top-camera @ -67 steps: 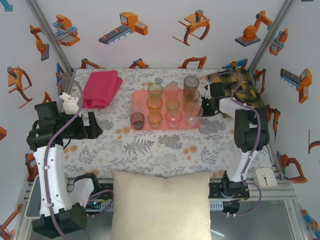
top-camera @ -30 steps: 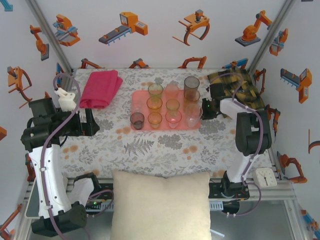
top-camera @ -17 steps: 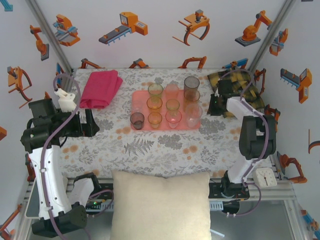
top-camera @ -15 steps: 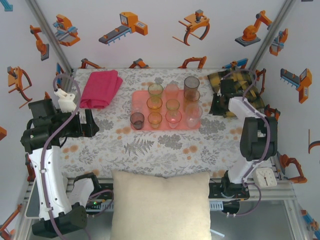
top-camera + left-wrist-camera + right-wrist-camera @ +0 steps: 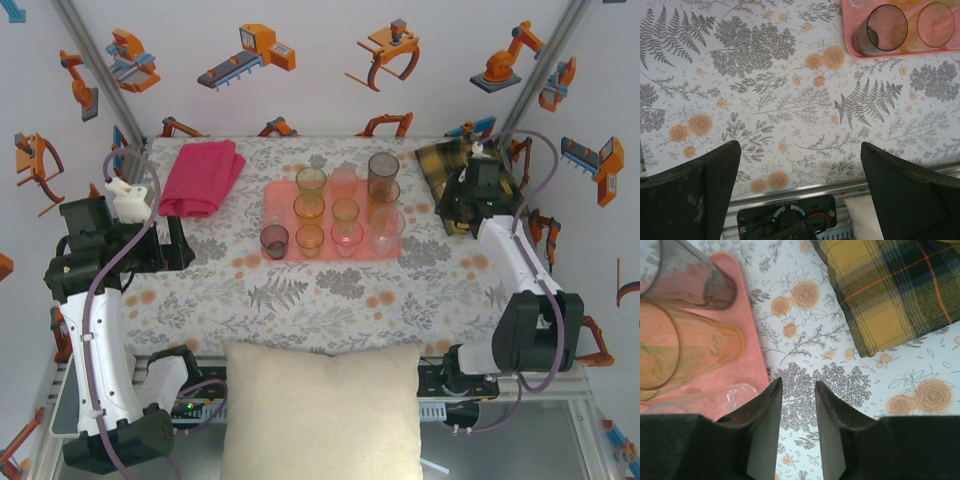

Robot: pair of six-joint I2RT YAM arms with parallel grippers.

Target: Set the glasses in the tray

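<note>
Glasses (image 5: pixel 345 210), small see-through tumblers tinted amber, green, pink, smoky grey and clear, stand upright in rows inside the large flat salmon-pink rectangular tray (image 5: pixel 278 205) on the flower-patterned table (image 5: pixel 330 300). We find none standing off the tray, so we judge the task all but done. That would explain why both arms hang clear of it, where they cannot knock a rim.

The right fingers (image 5: pixel 765 430) hover over bare table just right of the tray, between it and the yellow-and-dark plaid cloth (image 5: pixel 890 290). We see only a narrow gap between them, with nothing in it and nothing touched. The left fingers (image 5: pixel 715 185) hang well left of the tray, spread wide and empty, nearest the smoky grey glass (image 5: pixel 885 29) at the tray's near left corner.
</note>
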